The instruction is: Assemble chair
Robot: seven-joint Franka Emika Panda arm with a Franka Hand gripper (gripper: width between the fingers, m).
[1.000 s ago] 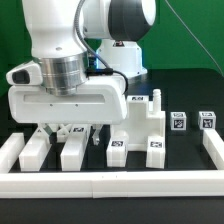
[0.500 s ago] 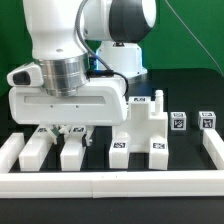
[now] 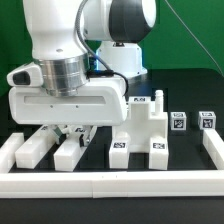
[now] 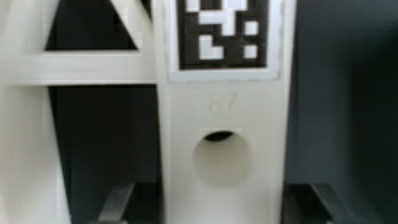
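Gripper (image 3: 68,128) lower left, fingers (image 4: 121,203) flanking tagged post of the chair panel (image 4: 222,120) (pinching it).

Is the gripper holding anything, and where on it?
The gripper has a finger on each side of the panel post, by the hole; it is pinching the post.

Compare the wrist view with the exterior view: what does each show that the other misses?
Only the wrist view: a round hole in a bar of the white panel, below a tag. Only the exterior view: two small cubes, upright blocks with legs joined to them, the border rail, the arm. Both: the gripper low over that panel.
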